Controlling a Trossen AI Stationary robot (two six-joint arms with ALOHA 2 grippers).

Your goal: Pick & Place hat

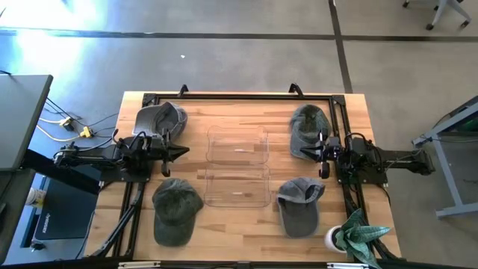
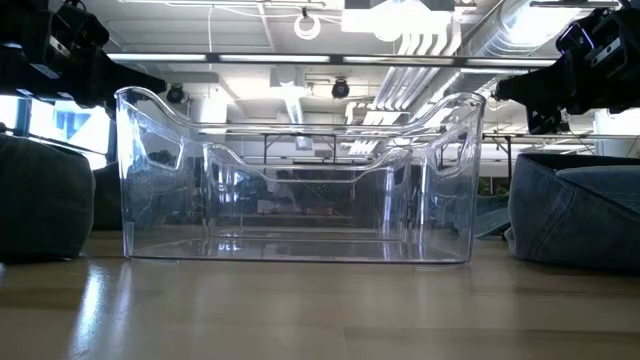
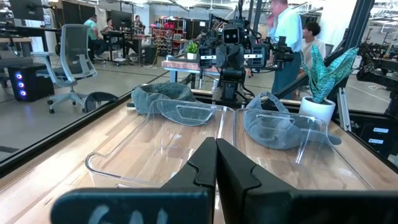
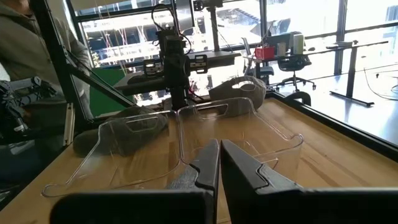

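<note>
Four hats lie on the wooden table, the two grey ones crown-down: a grey one far left (image 1: 159, 119), a dark green one near left (image 1: 177, 211), a grey-green one far right (image 1: 308, 128) and a grey one near right (image 1: 300, 205). Two clear plastic bins, far (image 1: 237, 144) and near (image 1: 237, 187), stand between them. My left gripper (image 1: 183, 152) (image 3: 216, 163) is shut and hovers left of the far bin, pointing right. My right gripper (image 1: 305, 152) (image 4: 219, 163) is shut beside the far right hat, pointing left. Neither touches anything.
A potted plant (image 1: 358, 235) stands at the table's near right corner. A black frame (image 1: 239, 96) runs along the far edge. In the low view the near bin (image 2: 300, 180) fills the middle, with hats at left (image 2: 40, 200) and right (image 2: 580, 215). People show beyond the table.
</note>
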